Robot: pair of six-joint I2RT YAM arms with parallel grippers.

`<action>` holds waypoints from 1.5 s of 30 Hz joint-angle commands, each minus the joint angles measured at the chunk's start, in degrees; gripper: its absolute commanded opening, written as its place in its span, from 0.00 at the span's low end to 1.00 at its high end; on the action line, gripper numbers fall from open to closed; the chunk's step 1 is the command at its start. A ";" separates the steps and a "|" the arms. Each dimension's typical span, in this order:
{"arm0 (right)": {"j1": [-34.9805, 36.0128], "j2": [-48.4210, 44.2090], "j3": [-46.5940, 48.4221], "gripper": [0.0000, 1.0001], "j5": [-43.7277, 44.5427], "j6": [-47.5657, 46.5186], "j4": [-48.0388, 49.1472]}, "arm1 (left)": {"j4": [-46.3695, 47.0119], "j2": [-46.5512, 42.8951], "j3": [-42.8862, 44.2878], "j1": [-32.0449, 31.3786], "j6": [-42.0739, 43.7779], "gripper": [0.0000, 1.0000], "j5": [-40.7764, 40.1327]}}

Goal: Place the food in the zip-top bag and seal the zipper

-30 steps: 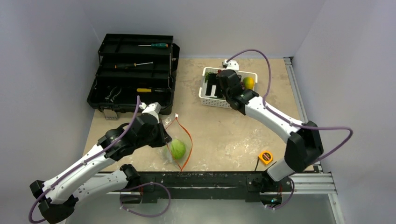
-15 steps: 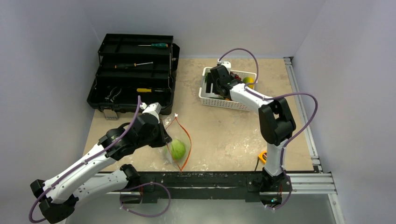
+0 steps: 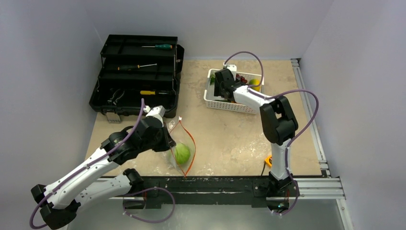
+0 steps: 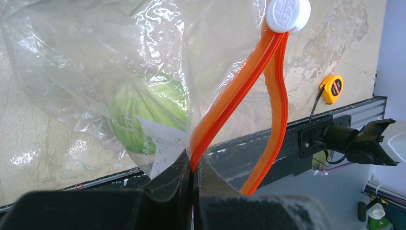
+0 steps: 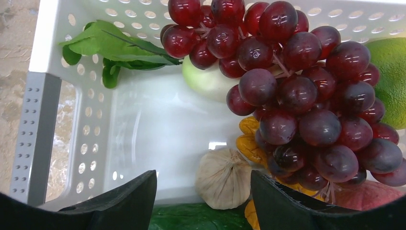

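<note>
The clear zip-top bag (image 3: 178, 139) lies near the front of the table with a green cabbage (image 3: 182, 153) inside. My left gripper (image 4: 194, 167) is shut on the orange-red zipper (image 4: 239, 91) at the bag's mouth, which gapes open. The white slider (image 4: 287, 14) sits at the far end. My right gripper (image 5: 203, 184) stands open, low inside the white basket (image 5: 43, 96). A pale garlic bulb (image 5: 222, 177) sits between its fingers, close to the right one, above a green cucumber (image 5: 191, 218). Dark purple grapes (image 5: 297, 86) and orange pieces (image 5: 249, 141) lie just beyond.
A black toolbox (image 3: 136, 72) with screwdrivers stands open at the back left. An orange tape measure (image 4: 333, 87) lies near the front right, by the right arm's base. Green leaves (image 5: 110, 45) and a green-yellow fruit (image 5: 390, 76) also lie in the basket.
My right arm has folded up and pushed its gripper deeper into the basket, and its jaws have narrowed. The left arm and the bag have not moved.
</note>
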 commanded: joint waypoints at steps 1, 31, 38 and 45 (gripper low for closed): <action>-0.26 0.59 2.12 0.68 3.11 -0.30 2.86 | 0.20 -0.18 1.73 -0.17 -0.83 0.00 0.38; 2.62 -9.14 0.36 0.18 -2.20 -6.84 2.51 | 1.02 0.96 1.31 -0.19 -1.22 0.00 1.18; 5.07 -19.92 -7.79 0.11 -12.75 -7.52 2.21 | 1.48 1.35 1.48 -0.16 -0.95 0.00 1.32; 14.14 -32.48 -22.28 0.07 -25.92 -6.29 7.95 | 2.81 1.70 0.69 -0.16 -1.03 0.00 1.30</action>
